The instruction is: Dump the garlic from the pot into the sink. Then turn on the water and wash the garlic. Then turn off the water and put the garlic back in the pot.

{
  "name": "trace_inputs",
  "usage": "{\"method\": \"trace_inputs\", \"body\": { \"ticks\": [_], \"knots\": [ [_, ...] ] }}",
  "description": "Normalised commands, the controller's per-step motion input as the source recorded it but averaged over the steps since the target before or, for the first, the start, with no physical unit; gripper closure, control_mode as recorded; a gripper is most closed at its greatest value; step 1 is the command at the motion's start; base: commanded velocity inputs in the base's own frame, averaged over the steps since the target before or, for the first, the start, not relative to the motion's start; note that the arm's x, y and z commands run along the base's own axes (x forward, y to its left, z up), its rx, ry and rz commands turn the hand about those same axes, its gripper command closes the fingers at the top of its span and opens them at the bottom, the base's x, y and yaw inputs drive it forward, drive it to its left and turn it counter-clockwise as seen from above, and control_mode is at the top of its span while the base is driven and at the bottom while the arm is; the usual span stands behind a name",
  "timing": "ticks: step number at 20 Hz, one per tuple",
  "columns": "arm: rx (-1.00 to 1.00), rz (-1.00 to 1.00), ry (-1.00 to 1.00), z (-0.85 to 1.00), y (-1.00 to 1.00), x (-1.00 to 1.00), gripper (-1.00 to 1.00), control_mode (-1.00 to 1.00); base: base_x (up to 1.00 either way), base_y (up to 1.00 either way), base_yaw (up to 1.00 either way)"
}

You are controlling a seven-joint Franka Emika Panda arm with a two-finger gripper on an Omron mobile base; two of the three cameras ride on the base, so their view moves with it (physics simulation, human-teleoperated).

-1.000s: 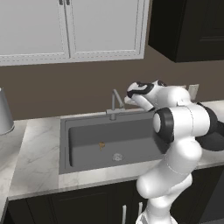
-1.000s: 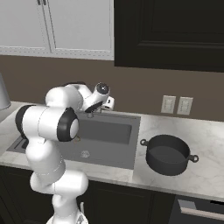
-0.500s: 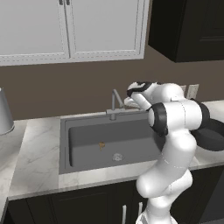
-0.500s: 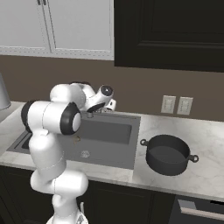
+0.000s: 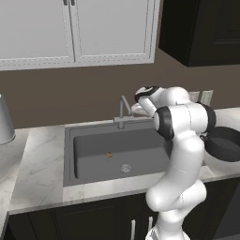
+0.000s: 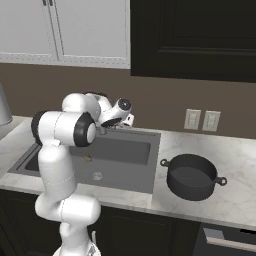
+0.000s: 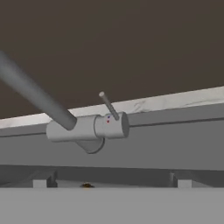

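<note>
The garlic (image 5: 108, 155) is a tiny tan lump on the floor of the dark grey sink (image 5: 89, 140), just left of the silver drain (image 5: 125, 168). It also shows as the garlic (image 6: 87, 158) in the right base view and as a sliver, the garlic (image 7: 87, 186), in the hand view. My gripper (image 5: 135, 110) hovers open at the back rim, just right of the faucet (image 5: 123, 110), with nothing between its fingers. The hand view faces the faucet body (image 7: 87, 127) and its thin lever (image 7: 108, 105), which tilts up. The black pot (image 6: 191, 176) stands empty on the counter right of the sink.
A grey metal vessel (image 5: 3, 119) stands on the counter at the far left. Wall outlets (image 6: 201, 120) sit behind the pot. Cabinets hang above the brown backsplash. My own arm blocks part of the sink (image 6: 125, 150) in the right base view.
My elbow has swung round and in toward the sink while the hand stayed beside the faucet, edging slightly closer. The jaws stay open. Garlic and pot have not moved.
</note>
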Motion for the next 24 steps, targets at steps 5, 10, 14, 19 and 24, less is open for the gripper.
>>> {"method": "trace_inputs", "body": {
  "ticks": [5,10,14,19,24],
  "knots": [
    [0.00,0.00,0.00,-0.12,0.00,0.37,-1.00,-1.00,0.00,0.00,0.00],
    [0.00,0.00,0.00,-0.18,0.00,0.30,-1.00,-1.00,0.00,0.00,0.00],
    [0.00,0.00,0.01,-0.18,0.00,0.34,-1.00,-1.00,0.00,0.00,0.00],
    [0.00,0.00,0.01,-0.17,0.00,0.31,-1.00,-1.00,0.00,0.00,0.00],
    [0.00,0.00,0.01,-0.15,0.00,0.27,-1.00,-1.00,0.00,0.00,0.00]
  ]
}}
